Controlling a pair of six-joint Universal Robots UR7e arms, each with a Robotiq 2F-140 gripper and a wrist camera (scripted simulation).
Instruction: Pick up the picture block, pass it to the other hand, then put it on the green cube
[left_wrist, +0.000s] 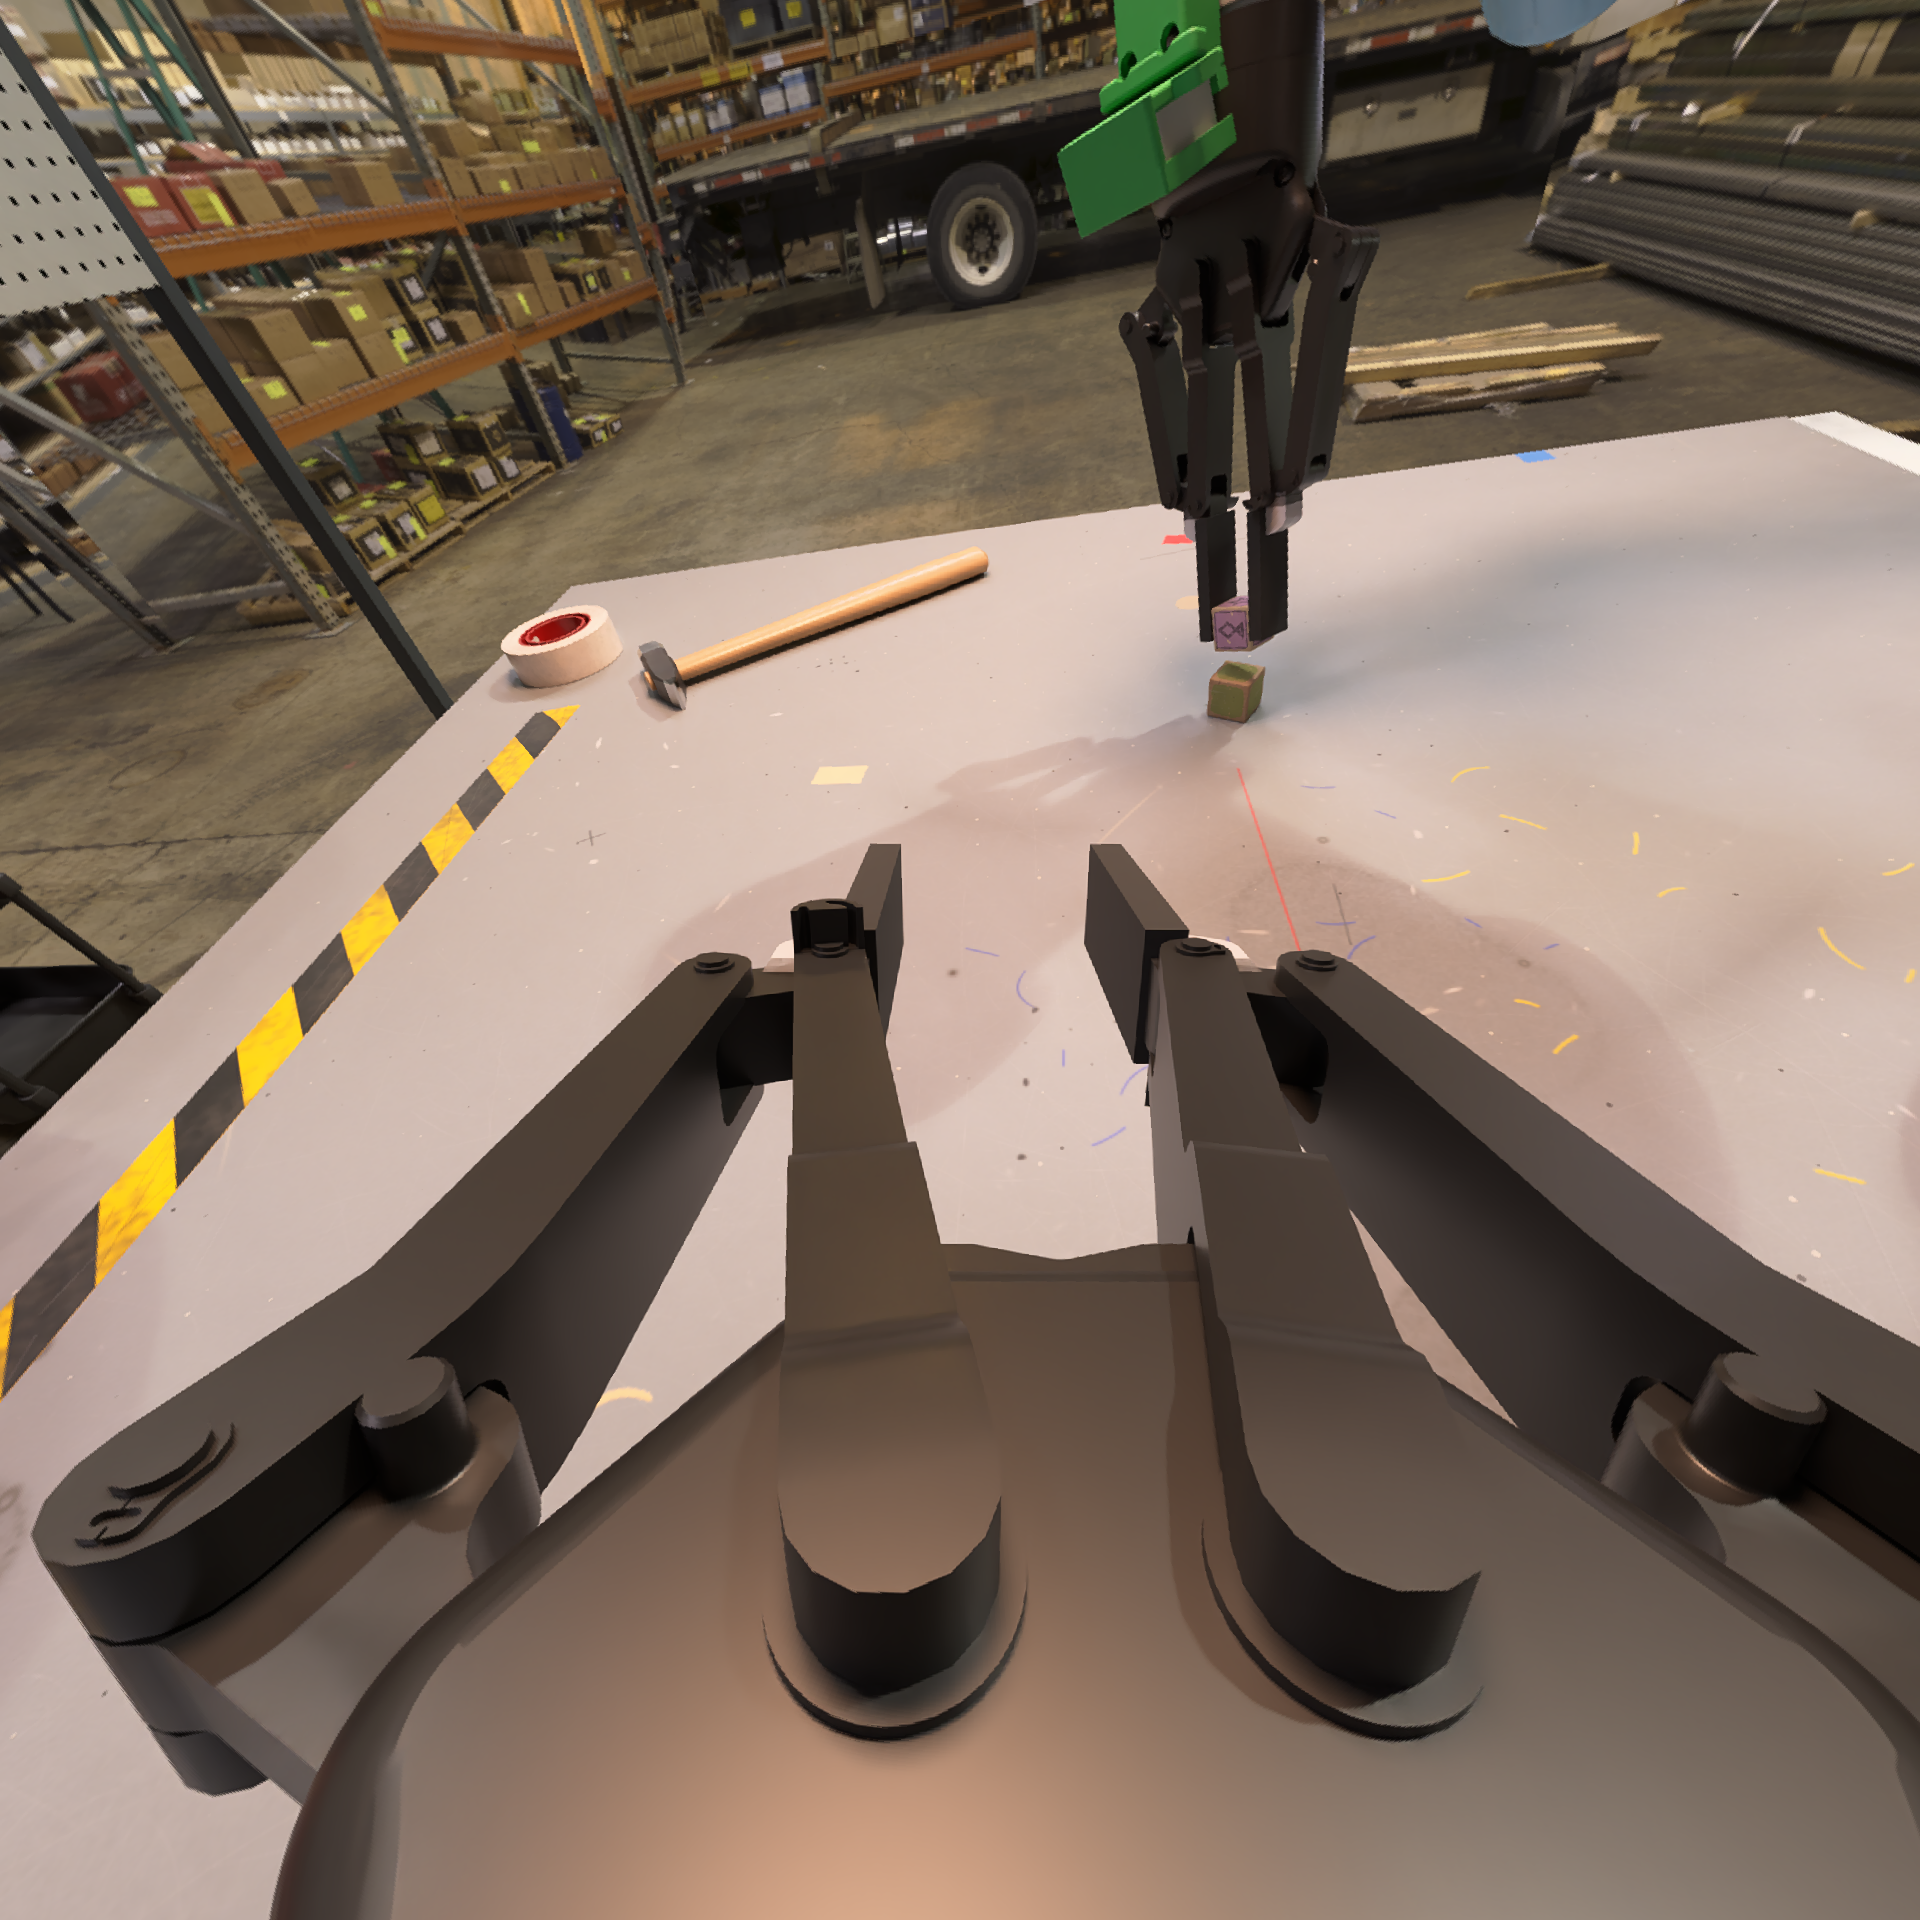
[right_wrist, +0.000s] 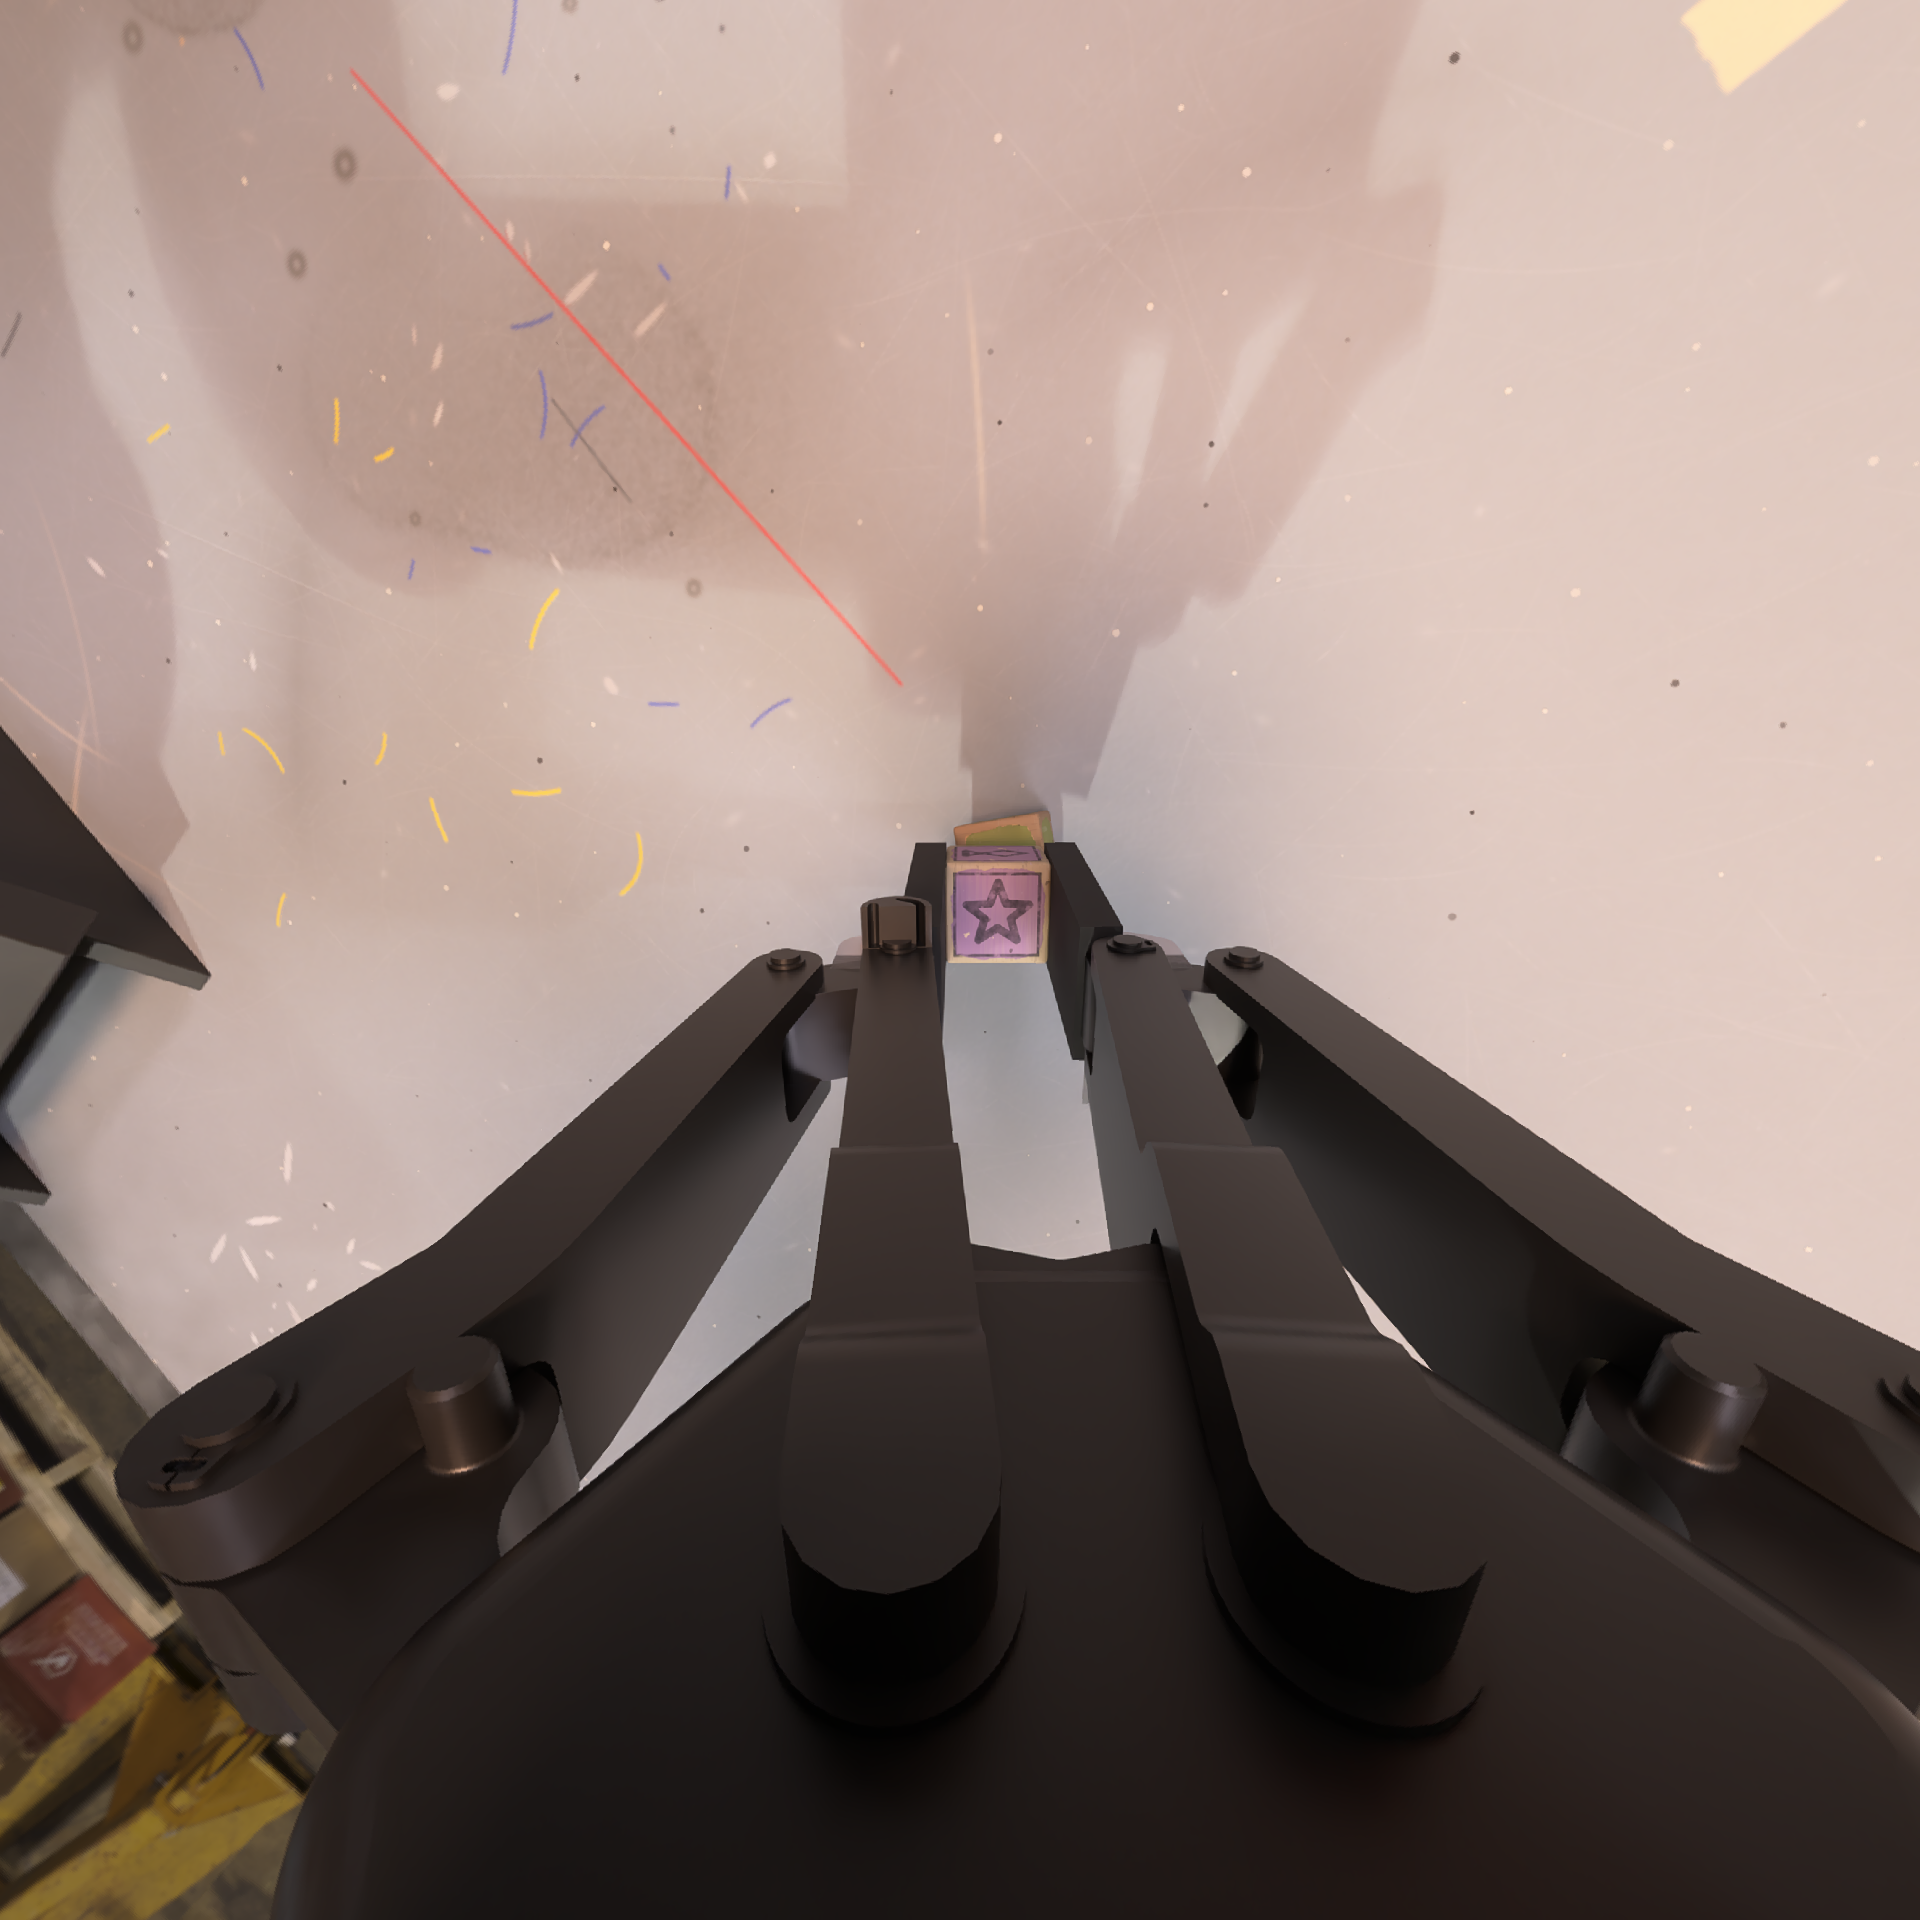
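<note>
The picture block (right_wrist: 997, 914) is a small wooden cube with purple faces, one showing a star outline. My right gripper (right_wrist: 997, 883) is shut on it and points straight down. In the left wrist view the right gripper (left_wrist: 1242, 613) holds the block (left_wrist: 1231, 627) a little above the green cube (left_wrist: 1235, 691), which stands on the grey table. In the right wrist view only a sliver of the green cube (right_wrist: 1003, 831) shows past the block. My left gripper (left_wrist: 992, 904) is open and empty, low over the table, well short of both cubes.
A hammer (left_wrist: 821, 623) with a wooden handle and a roll of tape (left_wrist: 561, 644) lie at the table's far left. A yellow-black striped band (left_wrist: 312, 987) runs along the left edge. Warehouse shelves and a truck stand beyond the table (left_wrist: 1558, 675).
</note>
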